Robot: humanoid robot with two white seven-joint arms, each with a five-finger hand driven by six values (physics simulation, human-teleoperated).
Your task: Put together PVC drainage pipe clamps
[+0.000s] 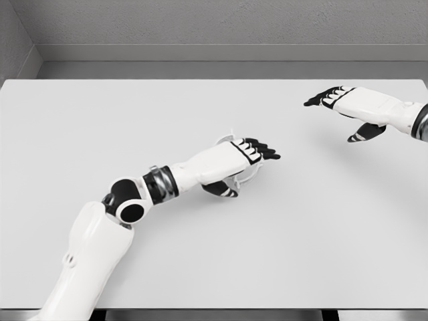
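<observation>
A thin white ring-shaped pipe clamp (249,176) lies on the white table (221,267) near the middle, mostly hidden under my left hand (249,160). Only slim arcs of it show, above the knuckles and below the palm. The left hand's fingers (264,151) stretch out flat over the clamp and its thumb (226,191) hangs below, beside the ring. Whether the hand touches the clamp is unclear. My right hand (341,107) hovers at the far right, open, fingers pointing left, holding nothing.
The table's back edge stands a little away from a grey wall (221,33). Its front edge runs along the bottom of the picture. No other parts show on the surface.
</observation>
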